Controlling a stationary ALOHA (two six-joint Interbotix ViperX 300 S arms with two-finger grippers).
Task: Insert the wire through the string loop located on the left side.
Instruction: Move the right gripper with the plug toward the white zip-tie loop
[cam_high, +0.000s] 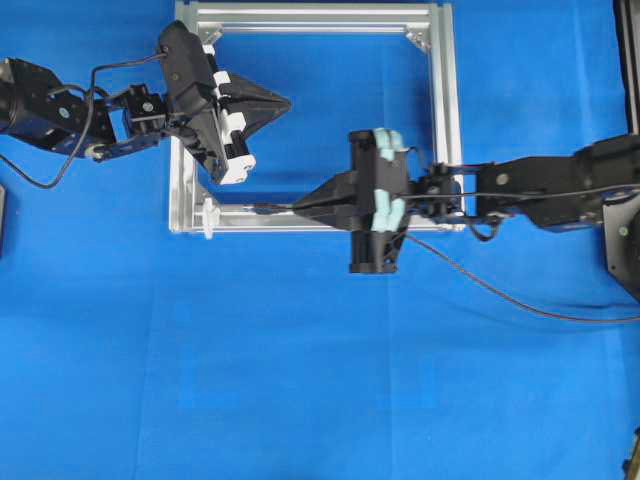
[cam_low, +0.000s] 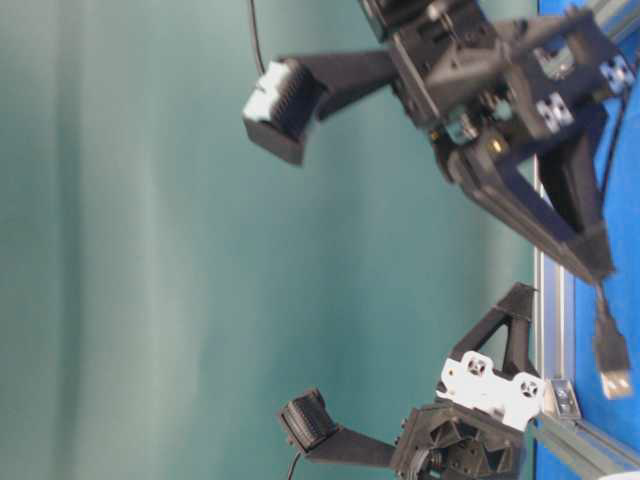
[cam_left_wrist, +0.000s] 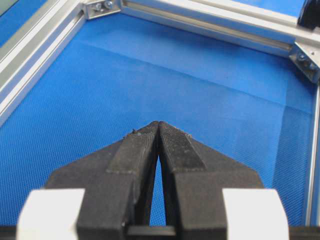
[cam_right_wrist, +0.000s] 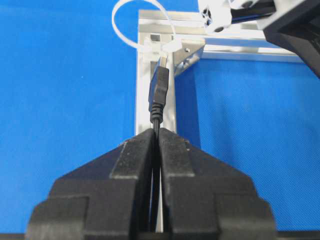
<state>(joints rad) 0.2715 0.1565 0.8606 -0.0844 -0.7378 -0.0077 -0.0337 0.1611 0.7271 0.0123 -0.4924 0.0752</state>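
Black wire (cam_right_wrist: 159, 95), pinched lengthwise, points its plug at the string loop (cam_right_wrist: 131, 31).

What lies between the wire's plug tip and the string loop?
Nothing but bare aluminium frame: in the right wrist view, the wire points at the string loop, just short of it.

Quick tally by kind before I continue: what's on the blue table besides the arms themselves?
Wire: 1, pinched in the right end effector
String loop: 1, white, at the frame's corner
Aluminium frame: 1, silver, square
Total: 3

The left end effector holds nothing.
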